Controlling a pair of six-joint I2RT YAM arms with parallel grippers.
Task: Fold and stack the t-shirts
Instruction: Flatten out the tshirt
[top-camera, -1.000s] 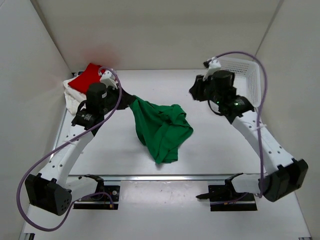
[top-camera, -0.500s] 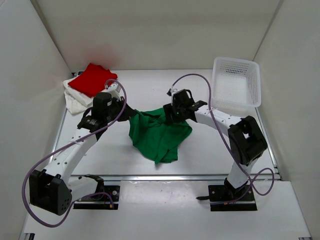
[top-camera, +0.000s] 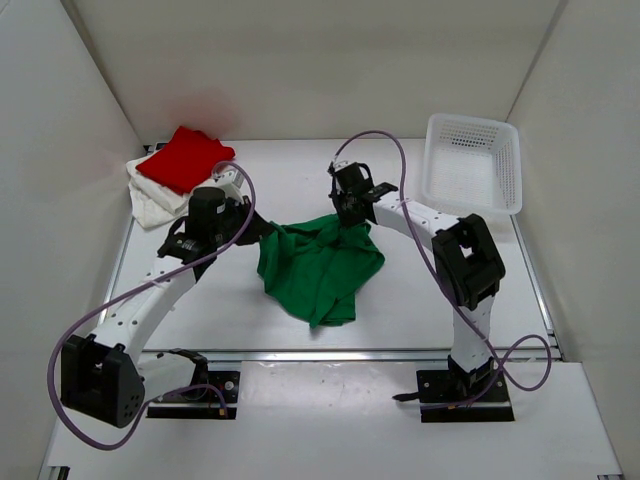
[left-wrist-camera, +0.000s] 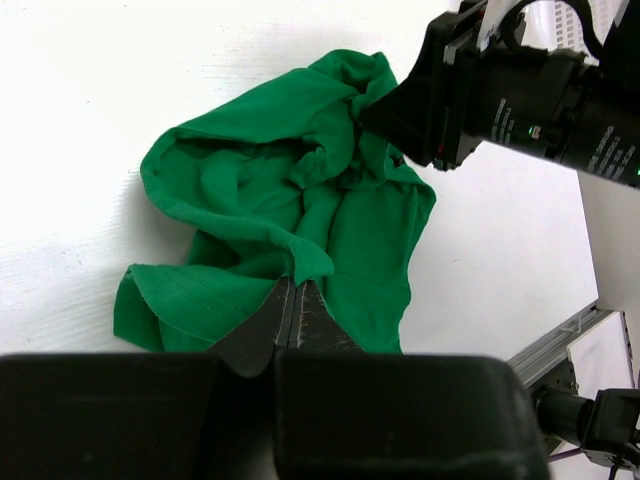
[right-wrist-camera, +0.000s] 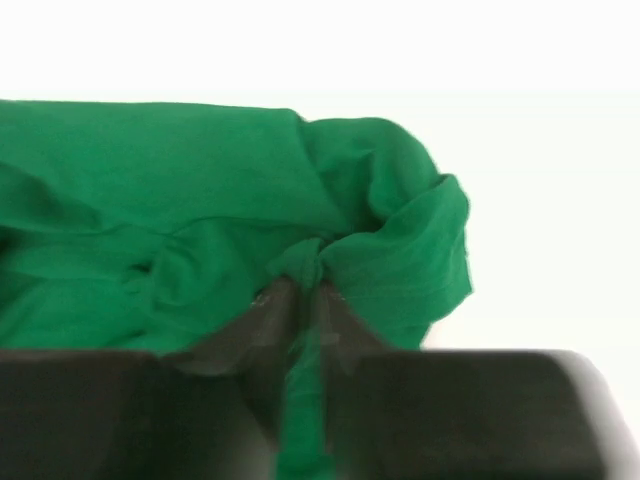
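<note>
Lab test cell: white enclosure walls (top-camera: 300, 70), aluminium frame (top-camera: 300, 354).

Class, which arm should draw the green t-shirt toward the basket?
Probably right: the right gripper pinches the green t-shirt at its fold nearer the basket; the left gripper holds the opposite side.

There is a green t-shirt (top-camera: 315, 268), red t-shirt (top-camera: 185, 160), off-white t-shirt (top-camera: 150, 202), white basket (top-camera: 470, 120).
</note>
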